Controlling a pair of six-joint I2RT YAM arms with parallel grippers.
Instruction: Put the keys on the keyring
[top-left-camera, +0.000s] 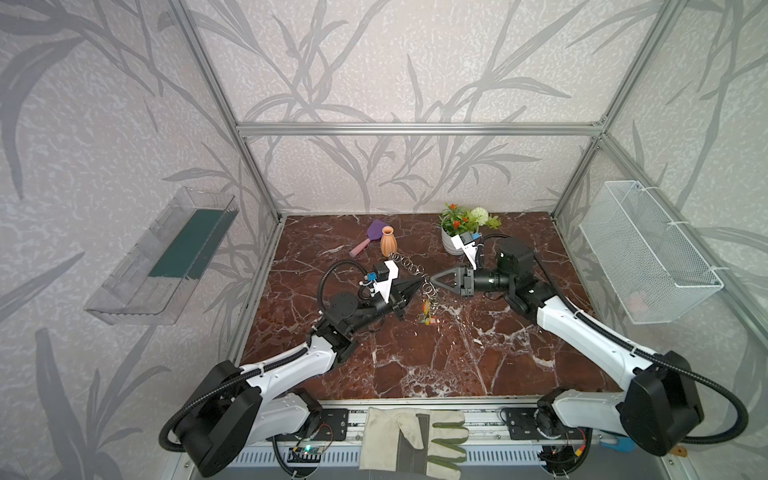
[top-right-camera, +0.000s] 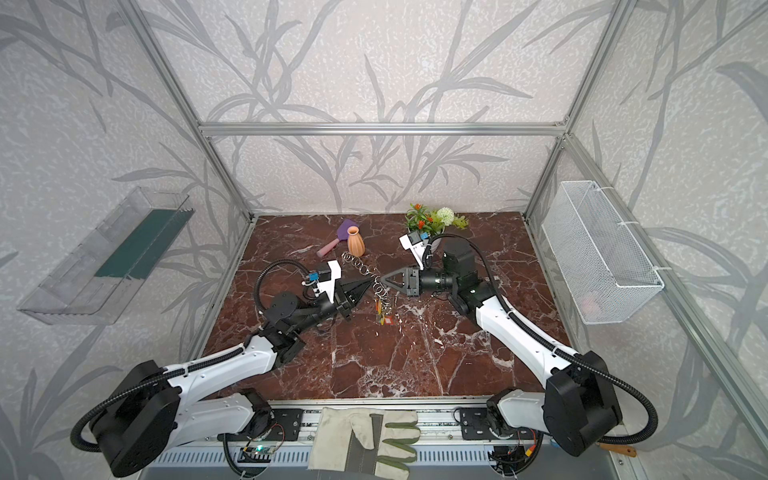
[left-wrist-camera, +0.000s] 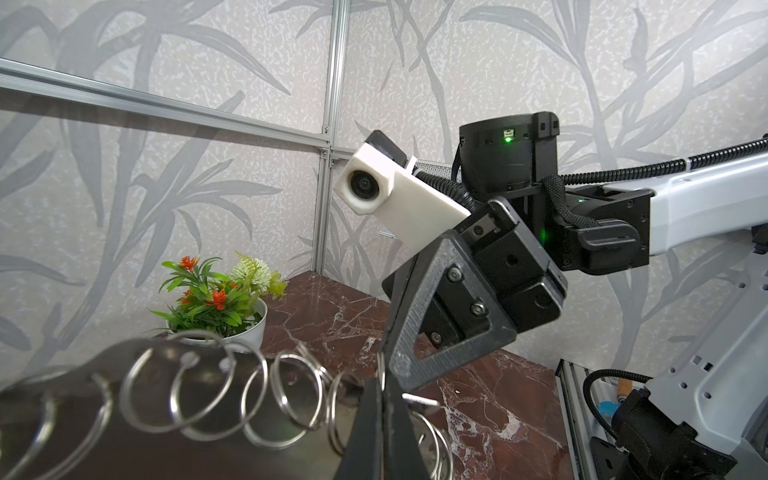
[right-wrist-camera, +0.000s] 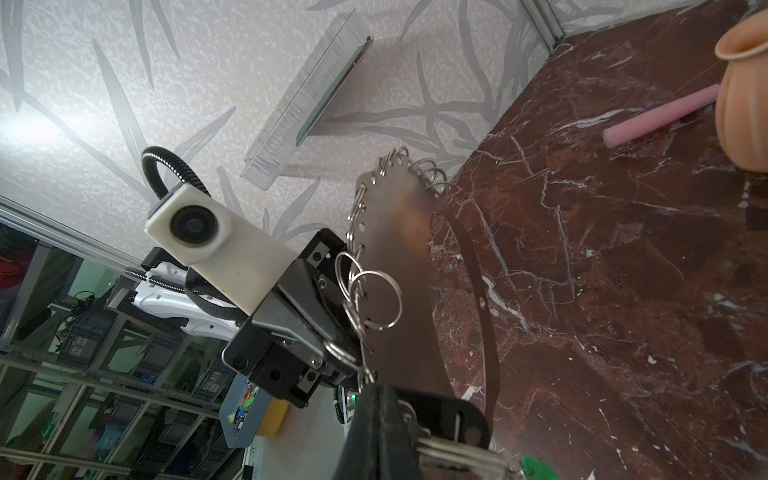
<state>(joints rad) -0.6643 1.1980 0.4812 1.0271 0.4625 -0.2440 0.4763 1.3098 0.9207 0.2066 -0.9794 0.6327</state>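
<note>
The keyring (top-left-camera: 409, 268) hangs edge-on above the marble table between both arms, a grey plate (right-wrist-camera: 399, 257) fringed with silver split rings (left-wrist-camera: 195, 399). My left gripper (top-left-camera: 420, 284) is shut on the plate's edge (left-wrist-camera: 380, 388). From the opposite side my right gripper (top-left-camera: 433, 283) meets it tip to tip and is shut on a small ring at that same edge (right-wrist-camera: 374, 388). The keys (top-left-camera: 427, 312), orange, yellow and red tags, dangle below the grip point in both top views (top-right-camera: 383, 312). A silver key with a green tag (right-wrist-camera: 536, 467) lies against my right finger.
Behind the keyring stand an orange vase (top-left-camera: 388, 242), a purple and pink brush (top-left-camera: 368, 239) and a potted plant (top-left-camera: 461, 226). A wire basket (top-left-camera: 648, 257) hangs on the right wall and a clear shelf (top-left-camera: 166, 257) on the left. A glove (top-left-camera: 415, 440) lies on the front rail.
</note>
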